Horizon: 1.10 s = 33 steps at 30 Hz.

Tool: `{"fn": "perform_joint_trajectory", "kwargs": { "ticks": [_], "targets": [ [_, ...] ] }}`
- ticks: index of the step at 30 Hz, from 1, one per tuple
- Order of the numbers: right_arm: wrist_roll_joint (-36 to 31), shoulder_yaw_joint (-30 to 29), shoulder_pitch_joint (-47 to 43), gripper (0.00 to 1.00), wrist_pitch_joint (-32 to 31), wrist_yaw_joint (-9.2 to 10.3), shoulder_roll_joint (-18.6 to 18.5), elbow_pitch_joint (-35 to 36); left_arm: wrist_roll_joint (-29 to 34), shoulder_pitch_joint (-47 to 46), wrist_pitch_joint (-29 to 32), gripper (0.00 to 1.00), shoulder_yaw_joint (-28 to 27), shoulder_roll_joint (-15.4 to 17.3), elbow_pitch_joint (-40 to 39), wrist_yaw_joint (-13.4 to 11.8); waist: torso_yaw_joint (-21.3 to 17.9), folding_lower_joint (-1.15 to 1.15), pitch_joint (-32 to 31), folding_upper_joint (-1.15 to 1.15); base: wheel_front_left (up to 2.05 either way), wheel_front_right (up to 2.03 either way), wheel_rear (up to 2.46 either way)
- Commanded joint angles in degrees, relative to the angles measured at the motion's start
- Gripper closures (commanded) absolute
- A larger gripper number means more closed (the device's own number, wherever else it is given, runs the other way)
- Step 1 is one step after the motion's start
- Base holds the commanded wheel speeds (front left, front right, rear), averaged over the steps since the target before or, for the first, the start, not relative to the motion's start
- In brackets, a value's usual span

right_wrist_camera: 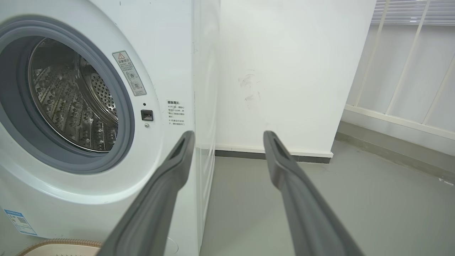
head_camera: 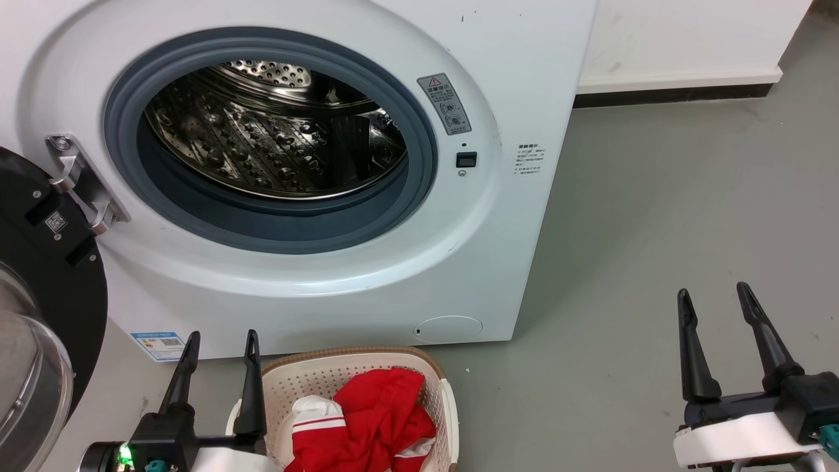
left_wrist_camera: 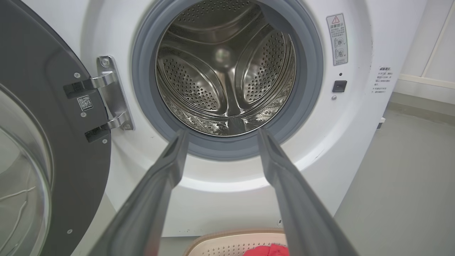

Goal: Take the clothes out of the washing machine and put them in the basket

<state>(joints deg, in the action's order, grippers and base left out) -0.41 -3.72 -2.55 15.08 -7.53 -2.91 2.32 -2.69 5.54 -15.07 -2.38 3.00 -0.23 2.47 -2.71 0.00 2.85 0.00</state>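
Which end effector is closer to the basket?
The left end effector, right beside the basket; the right end effector is off to the side over bare floor.

Red clothes (head_camera: 380,413) in basket (head_camera: 308,380), washing machine (head_camera: 518,65) open

Glossy smooth white shell on the washing machine (head_camera: 524,78); shiny perforated steel drum (head_camera: 262,144); matt grey rubber gasket (head_camera: 262,233); polished metal door hinge (head_camera: 85,183). Matt cream perforated plastic basket (head_camera: 328,377), soft red cloth clothes (head_camera: 373,419). Smooth matt grey floor (head_camera: 655,229).
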Motion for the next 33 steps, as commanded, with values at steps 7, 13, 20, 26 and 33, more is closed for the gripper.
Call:
{"fn": "perform_joint_trajectory", "kwargs": {
  "ticks": [7,13,20,26,33],
  "targets": [
    [0.1,0.1,0.6,0.00,0.1,0.08,0.0,0.1,-0.2,-0.1,-0.1,0.00,-0.1,-0.2,-0.1,-0.8,0.0,0.00,0.3,0.00,0.00,0.00,0.00],
    [0.1,0.2,-0.3,1.00,-0.1,0.00,0.0,-1.5,-0.9,0.2,0.2,1.00,0.0,-0.1,1.6,-0.5,0.1,0.00,0.4,0.00,0.00,0.00,0.00],
    [9.7,0.7,0.3,1.00,-1.5,0.00,-0.5,-2.5,-9.5,-1.3,2.5,1.00,-0.6,-0.1,3.0,0.1,0.2,0.00,0.2,0.00,0.00,0.00,0.00],
    [17.3,0.9,1.2,1.00,-2.8,0.01,-0.9,-3.8,-16.4,-2.1,4.1,1.00,-0.9,-0.1,3.9,0.5,0.3,0.00,0.1,0.00,0.00,0.00,0.00],
    [25.4,1.2,2.1,1.00,-4.2,0.01,-1.3,-5.1,-23.7,-3.1,5.8,1.00,-1.2,-0.1,4.8,1.0,0.5,0.00,-0.1,0.00,0.00,0.00,0.00]
  ]
}}
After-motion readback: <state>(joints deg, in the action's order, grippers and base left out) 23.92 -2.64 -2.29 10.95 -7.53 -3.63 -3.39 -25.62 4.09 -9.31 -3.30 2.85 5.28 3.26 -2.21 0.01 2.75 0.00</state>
